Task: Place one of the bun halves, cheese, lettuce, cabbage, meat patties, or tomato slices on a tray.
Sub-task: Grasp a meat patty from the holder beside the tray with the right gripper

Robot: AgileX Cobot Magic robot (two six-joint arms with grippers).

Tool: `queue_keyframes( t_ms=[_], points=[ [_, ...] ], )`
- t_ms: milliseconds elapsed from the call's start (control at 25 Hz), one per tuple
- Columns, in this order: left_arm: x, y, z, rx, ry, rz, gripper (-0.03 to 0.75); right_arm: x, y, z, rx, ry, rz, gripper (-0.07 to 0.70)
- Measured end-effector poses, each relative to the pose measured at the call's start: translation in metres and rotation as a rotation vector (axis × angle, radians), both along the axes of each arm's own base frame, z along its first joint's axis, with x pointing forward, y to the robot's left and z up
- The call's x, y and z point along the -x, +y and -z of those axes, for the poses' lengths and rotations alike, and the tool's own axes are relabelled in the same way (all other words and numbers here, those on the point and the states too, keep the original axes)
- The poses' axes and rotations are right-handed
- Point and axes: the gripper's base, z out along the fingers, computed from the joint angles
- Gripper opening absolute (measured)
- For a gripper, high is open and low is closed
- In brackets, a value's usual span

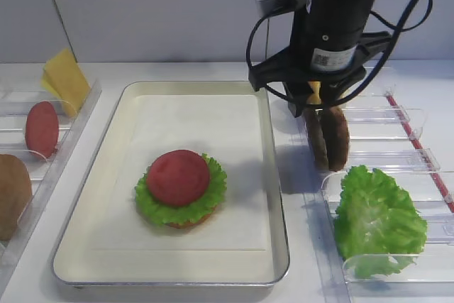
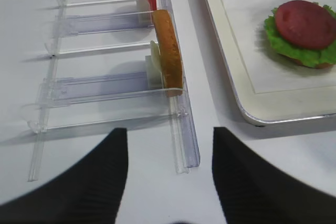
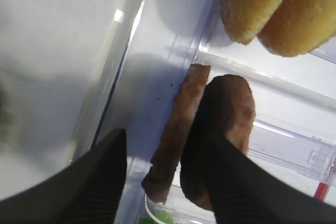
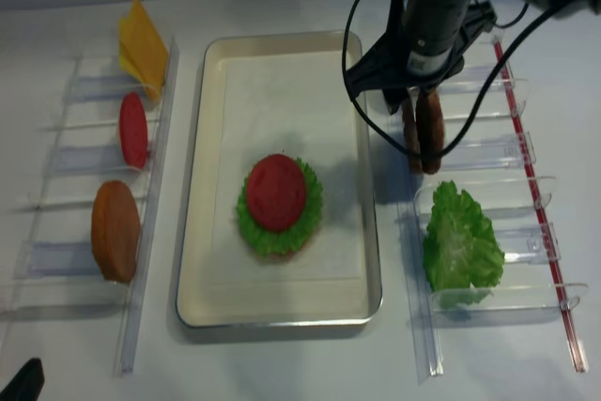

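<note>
**A:** What's closest to you?

**B:** My left tool (image 2: pixel 169 182). It hangs well above the tabletop (image 2: pixel 105 103) with its fingers apart and nothing between them, parked out of the way. Just ahead of it a bun half (image 2: pixel 168 51) stands on edge in the left rack (image 2: pixel 181 129), so a tool can pinch its faces.

**A:** And the tray?

**B:** The tray (image 1: pixel 170 278) is cream with a silvery rim and paper lining. A stack sits on it slightly toward the near end: a bun (image 1: pixel 188 222) at the bottom, then ruffled green lettuce (image 1: pixel 213 196), then a smooth red tomato (image 1: pixel 177 177) on top. To its right a spare leaf (image 1: pixel 379 221) slumps in the near slot of the right rack (image 1: pixel 397 175), crinkly and floppy.

**A:** So what comes next?

**B:** Meat, I'd judge. Two patties (image 1: pixel 328 138) stand upright side by side one slot further back, dark brown and grainy. My right tool (image 3: pixel 163 171) hangs above them with its fingers apart, straddling the nearer one. The left finger (image 3: pixel 100 182) is clear of the nearer patty, and the right one overlaps the other. It isn't clamped on anything yet.

**A:** Any risk?

**B:** It may take both at once, since they lean together.

**A:** And furthest back?

**B:** Golden buns (image 3: pixel 262 3) sit beyond the patties. Across the tray, a spare tomato (image 1: pixel 41 129) and thin yellow cheese (image 1: pixel 65 79) sit in the left rack.
</note>
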Motion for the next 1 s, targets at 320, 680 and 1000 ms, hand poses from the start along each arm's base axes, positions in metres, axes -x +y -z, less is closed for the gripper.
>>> queue_keyframes(
  t_ms=[320,680,1000],
  points=[
    [0.0,0.0,0.0,0.0,0.0,0.0,0.359,-0.008,0.003,0.015,0.023,0.008,0.004,0.37],
    [0.0,0.0,0.0,0.0,0.0,0.0,0.359,-0.013,0.004,0.028,0.05,0.025,0.024,0.311],
    [0.0,0.0,0.0,0.0,0.0,0.0,0.359,-0.014,0.003,0.028,0.059,0.019,0.027,0.216]
  ],
)
